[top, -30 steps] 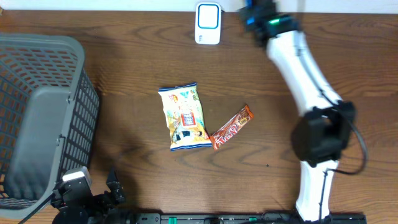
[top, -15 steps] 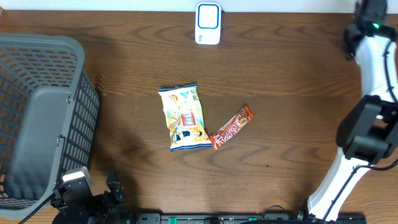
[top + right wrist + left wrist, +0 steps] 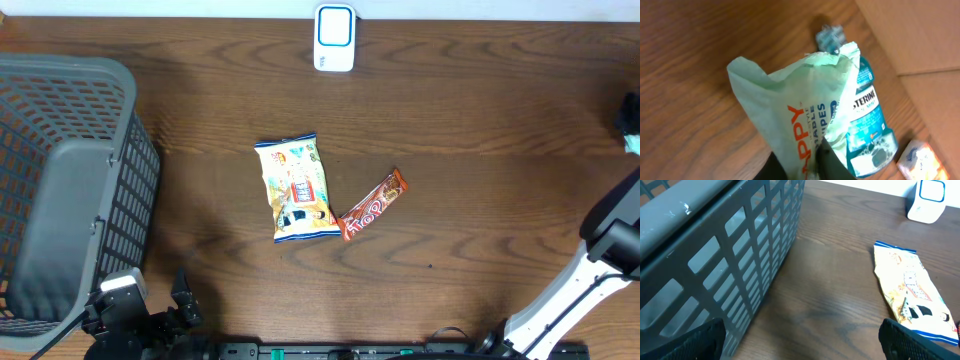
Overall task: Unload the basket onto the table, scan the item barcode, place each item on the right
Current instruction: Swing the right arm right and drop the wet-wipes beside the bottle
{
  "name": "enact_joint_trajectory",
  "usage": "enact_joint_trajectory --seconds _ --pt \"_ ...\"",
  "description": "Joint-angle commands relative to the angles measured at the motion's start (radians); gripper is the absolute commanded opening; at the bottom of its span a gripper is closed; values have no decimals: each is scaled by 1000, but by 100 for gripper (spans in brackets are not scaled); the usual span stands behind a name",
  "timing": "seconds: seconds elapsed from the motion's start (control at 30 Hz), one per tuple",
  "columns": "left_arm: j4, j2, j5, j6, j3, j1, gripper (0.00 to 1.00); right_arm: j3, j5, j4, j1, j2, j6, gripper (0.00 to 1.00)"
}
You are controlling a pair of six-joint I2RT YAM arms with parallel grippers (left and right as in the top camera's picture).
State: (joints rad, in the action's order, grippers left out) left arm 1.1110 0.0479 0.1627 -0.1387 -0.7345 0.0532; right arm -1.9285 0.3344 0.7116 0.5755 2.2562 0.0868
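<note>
R arm (image 3: 607,250) swung to table (image 3: 480,110) edge; R tool (image 3: 807,167) touching wipes pack (image 3: 790,105).

Overhead: high up, staring straight down on the table (image 3: 480,130), with the basket (image 3: 70,190) at left and the scanner (image 3: 334,38) at the far edge.
Left wrist: down low, skimming along the basket wall toward the scanner.
Right wrist: in tight, tilted down on a wipes pouch (image 3: 795,115) and a mouthwash bottle (image 3: 867,135).
Shared: overhead and left wrist both catch the basket, scanner and snack packet (image 3: 296,188).
</note>
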Motion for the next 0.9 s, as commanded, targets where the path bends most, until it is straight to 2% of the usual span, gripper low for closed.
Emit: enact_joint_trajectory --seconds 0.0,0.03,0.07,0.13,0.33,0.5,0.7,0.8,0.87 --pt "-2 -2 3 -9 -5 -3 98 8 -137 2 21 16 -13 38" --pt "-2 -2 3 -9 -5 -3 98 8 -159 2 23 16 -14 50" --pt "-2 -2 3 -9 -5 -3 98 8 -222 1 23 13 -31 70" --pt "-2 -2 3 -9 -5 -3 98 5 -327 2 21 2 -58 99" --pt "-2 -2 3 -9 -5 -3 98 2 -801 -4 5 -125 -116 99" --pt "-2 -2 3 -9 -5 -3 98 2 -1081 31 -46 -239 -301 99" --pt "-2 -2 3 -9 -5 -3 98 2 -1133 184 -203 -282 -639 99" --pt "-2 -2 3 -9 -5 -3 98 2 -1164 281 -293 -279 -663 99" --pt "-2 -2 3 -9 -5 -3 98 2 -1163 309 -363 -279 -590 99"
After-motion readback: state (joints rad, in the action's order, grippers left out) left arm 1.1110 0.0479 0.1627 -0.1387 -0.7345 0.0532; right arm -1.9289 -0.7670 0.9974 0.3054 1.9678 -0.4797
